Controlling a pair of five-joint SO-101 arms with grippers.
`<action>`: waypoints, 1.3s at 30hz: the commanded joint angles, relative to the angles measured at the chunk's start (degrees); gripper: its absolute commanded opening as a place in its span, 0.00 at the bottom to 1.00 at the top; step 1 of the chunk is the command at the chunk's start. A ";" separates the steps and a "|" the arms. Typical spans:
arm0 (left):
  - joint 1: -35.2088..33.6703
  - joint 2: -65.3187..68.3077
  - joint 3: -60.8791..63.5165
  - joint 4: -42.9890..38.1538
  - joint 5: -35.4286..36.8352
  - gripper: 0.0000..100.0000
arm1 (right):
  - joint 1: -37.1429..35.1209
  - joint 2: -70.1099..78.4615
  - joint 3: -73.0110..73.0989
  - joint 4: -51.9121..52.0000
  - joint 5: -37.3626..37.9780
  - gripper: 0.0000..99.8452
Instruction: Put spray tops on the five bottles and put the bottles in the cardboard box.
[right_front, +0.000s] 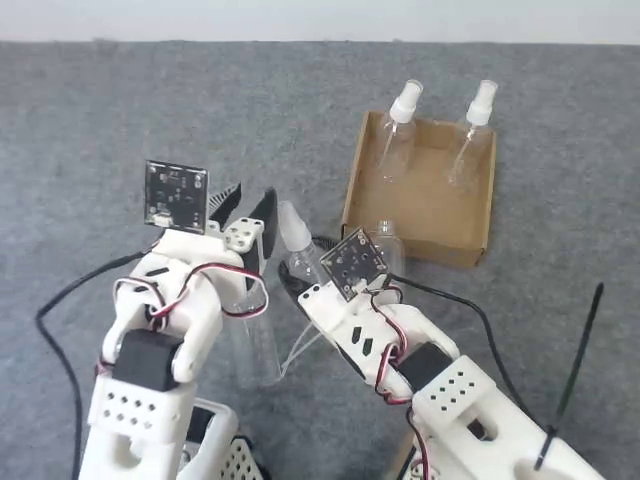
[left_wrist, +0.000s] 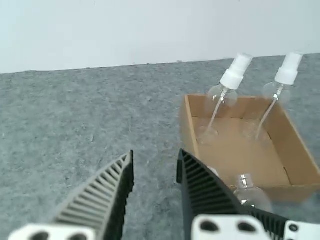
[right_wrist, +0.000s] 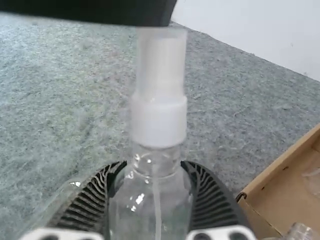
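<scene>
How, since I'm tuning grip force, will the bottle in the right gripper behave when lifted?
Probably light: the bottle looks clear and empty. Its smooth round wall may slip or twist in the right gripper. Tall under its spray top, it could tip when set down.

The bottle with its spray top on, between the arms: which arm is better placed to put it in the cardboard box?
Probably right. The right fingers are shut on the bottle, and the cardboard box lies on that arm's side. The left fingers are open, empty.

Clear capped bottle (right_front: 398, 135) and twin (right_front: 472, 140) upright in cardboard box (right_front: 430, 215); more bottles (right_front: 298, 240) outside.
</scene>
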 joint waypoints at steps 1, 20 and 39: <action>1.14 -0.70 -0.13 1.05 -0.62 0.13 | 0.48 -1.98 -0.70 -1.27 -0.62 0.01; -2.55 -1.67 -1.10 -1.32 -2.20 0.13 | 0.40 -1.89 -0.62 -1.19 -0.53 0.01; -20.04 5.63 -13.05 8.44 -4.13 0.13 | -0.48 11.91 -32.44 35.82 -0.53 0.01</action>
